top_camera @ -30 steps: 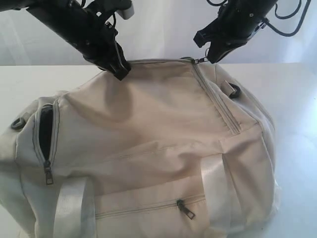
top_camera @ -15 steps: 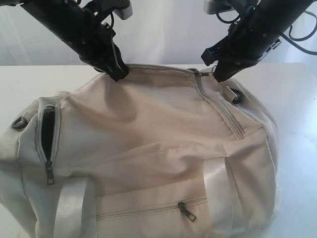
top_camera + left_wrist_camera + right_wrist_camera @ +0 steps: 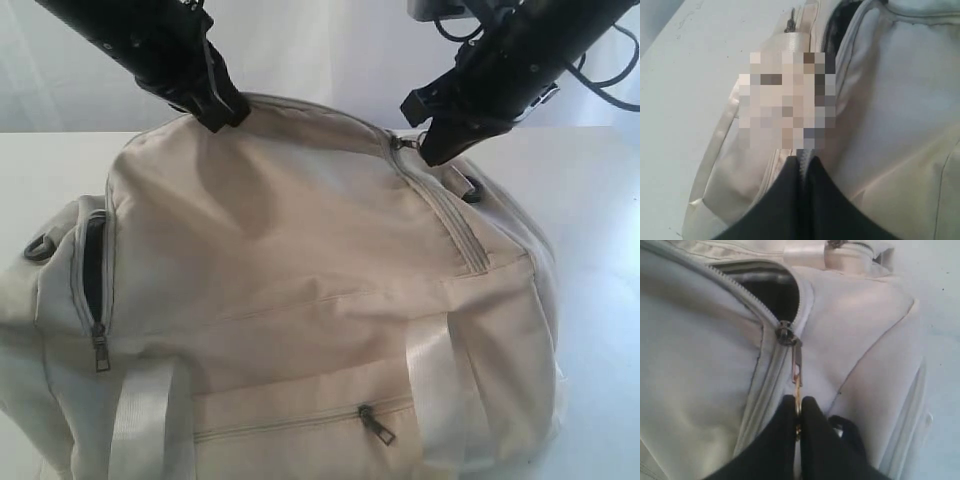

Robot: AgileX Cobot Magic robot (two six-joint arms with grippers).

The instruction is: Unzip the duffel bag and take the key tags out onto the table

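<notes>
Your duffel bag (image 3: 300, 250) is cream woven cloth, matt and soft, and it creases in broad folds. Its webbing straps (image 3: 145, 420), at 7 and 5 o'clock on the bag in the exterior view, are white and satiny and catch more light than the body. The zipper pull (image 3: 797, 357) looks like dull grey metal. Inside the gap beside it you see dark, matt lining (image 3: 772, 292). The D-ring (image 3: 38, 247) at 9 o'clock is dark with a slight gloss. The right gripper (image 3: 798, 404) is matt black. The table (image 3: 600, 260) is white and smooth with a faint sheen.
</notes>
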